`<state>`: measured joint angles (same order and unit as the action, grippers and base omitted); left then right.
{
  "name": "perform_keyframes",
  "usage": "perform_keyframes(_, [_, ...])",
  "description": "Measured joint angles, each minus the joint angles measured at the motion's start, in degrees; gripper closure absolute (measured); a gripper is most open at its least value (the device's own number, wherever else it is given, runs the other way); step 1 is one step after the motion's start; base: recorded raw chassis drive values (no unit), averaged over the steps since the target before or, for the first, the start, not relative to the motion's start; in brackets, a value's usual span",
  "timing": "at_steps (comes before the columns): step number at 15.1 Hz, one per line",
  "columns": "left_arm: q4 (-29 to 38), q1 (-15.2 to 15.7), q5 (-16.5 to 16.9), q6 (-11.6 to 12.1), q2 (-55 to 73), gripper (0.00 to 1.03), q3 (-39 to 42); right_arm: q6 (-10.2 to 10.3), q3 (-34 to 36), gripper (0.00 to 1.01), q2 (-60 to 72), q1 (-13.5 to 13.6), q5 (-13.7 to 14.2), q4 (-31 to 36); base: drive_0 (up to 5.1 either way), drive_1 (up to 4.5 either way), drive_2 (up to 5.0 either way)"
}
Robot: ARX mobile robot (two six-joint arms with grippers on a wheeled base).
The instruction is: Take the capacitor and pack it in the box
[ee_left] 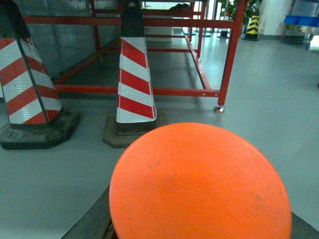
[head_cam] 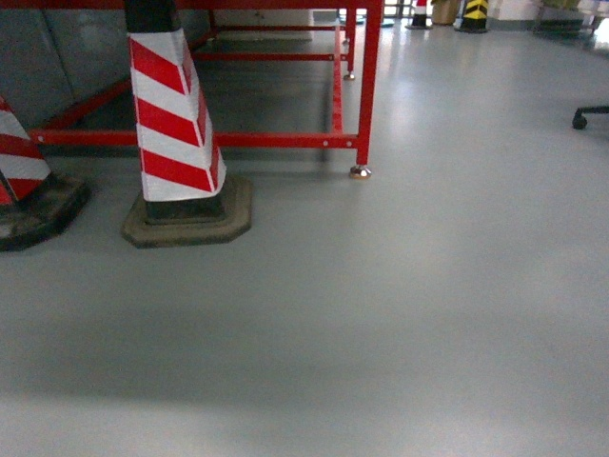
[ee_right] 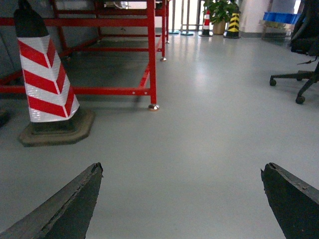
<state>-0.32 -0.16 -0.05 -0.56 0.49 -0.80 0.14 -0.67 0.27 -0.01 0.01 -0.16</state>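
Note:
The bright orange round top of the capacitor [ee_left: 199, 181] fills the lower part of the left wrist view. My left gripper [ee_left: 199, 230] is shut on it, and only the dark edges of its fingers [ee_left: 92, 224] show beside the orange disc. My right gripper [ee_right: 182, 172] hangs open above bare grey floor. Its two dark fingertips [ee_right: 75, 204] stand far apart with nothing between them. The box is out of view in all three views. Neither gripper shows in the head view.
A red-and-white striped cone [head_cam: 174, 124] on a dark base stands ahead on the left, with a second cone [head_cam: 24, 181] at the left edge. Behind them is a red metal frame [head_cam: 366, 86]. A black office chair [ee_right: 299, 74] is at the right. Blue bins [ee_left: 301, 20] sit far back.

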Motion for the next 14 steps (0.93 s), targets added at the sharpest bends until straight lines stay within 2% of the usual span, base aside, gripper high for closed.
perform_keyframes(14, [0.0, 0.0, 0.0, 0.0, 0.0, 0.59, 0.0, 0.0, 0.0, 0.03, 0.0, 0.0, 0.0, -0.3, -5.0, 2.5, 2.5])
